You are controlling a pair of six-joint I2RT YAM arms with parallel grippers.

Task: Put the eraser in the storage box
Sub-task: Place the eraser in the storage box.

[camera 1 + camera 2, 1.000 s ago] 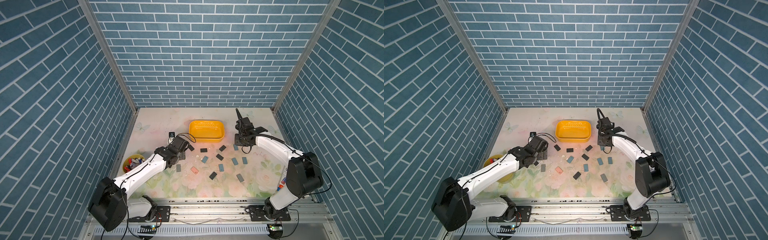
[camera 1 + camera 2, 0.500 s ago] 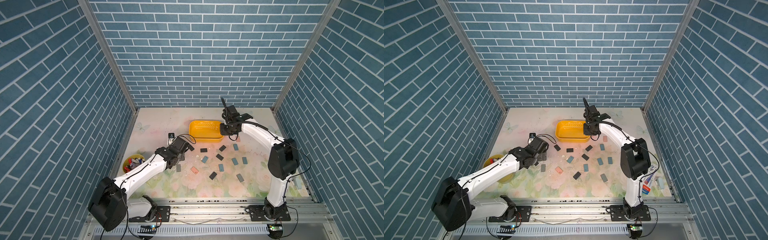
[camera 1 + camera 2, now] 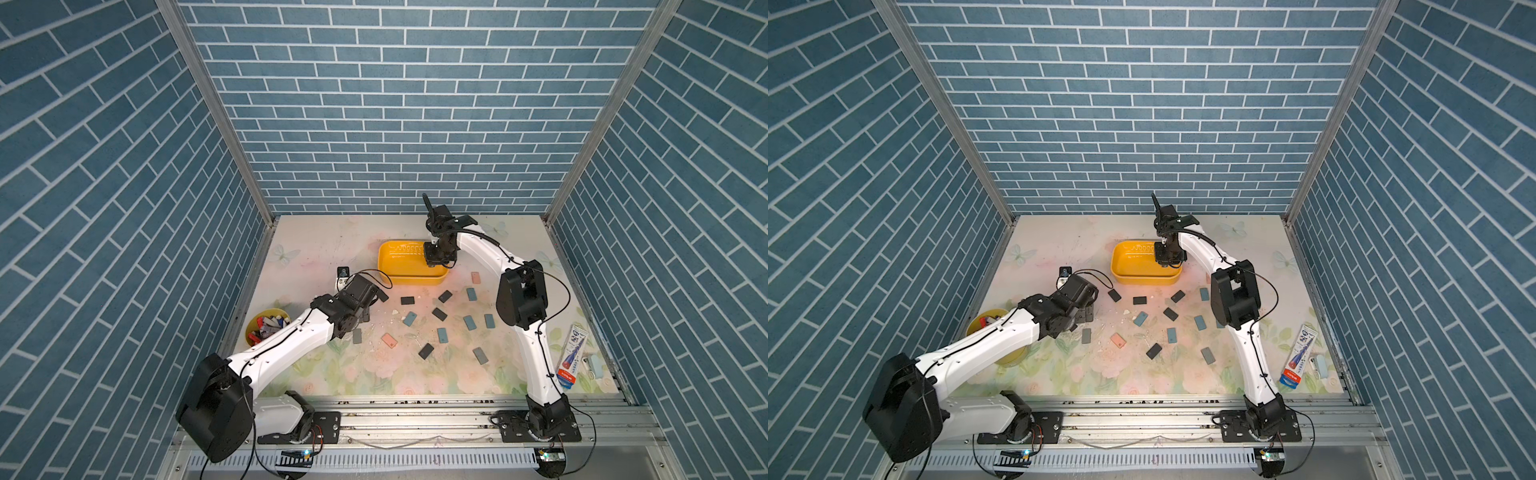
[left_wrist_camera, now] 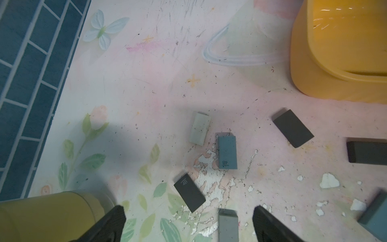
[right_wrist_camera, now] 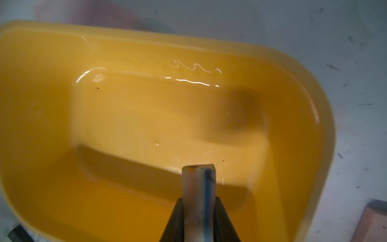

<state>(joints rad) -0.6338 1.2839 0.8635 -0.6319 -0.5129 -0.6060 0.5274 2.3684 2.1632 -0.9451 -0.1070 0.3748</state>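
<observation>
In both top views the storage box (image 3: 398, 258) sits on the floral worktop (image 3: 316, 245) toward the middle of its far edge. The right gripper (image 3: 439, 261) hangs over the box's right end. Loose erasers (image 3: 439, 313) lie scattered over the middle of the worktop on the near side of the box: dark, blue-grey and pink ones. At the left edge stands a round yellow cup (image 3: 254, 328) with pens (image 3: 272, 322) in it. The left gripper (image 3: 372, 307) is low over the worktop between the cup and the box.

The left wrist view shows that gripper's two black fingers (image 4: 114, 218) standing wide apart and holding nothing. A grey eraser (image 4: 228, 224) lies on the worktop between them. Beyond it lie a dark one marked 4B (image 4: 189, 194), a blue one marked 4B (image 4: 227, 152) and a pale one (image 4: 200, 128). One corner of the box and the side of the cup show at the frame's edges.

In the right wrist view the jaws are clamped on the eraser (image 5: 198, 184) — pale, with a blue stripe. It is held above the box's inside, not lying in it. The inside shows glossy yellow floor, white squiggle marks and a few small specks.
</observation>
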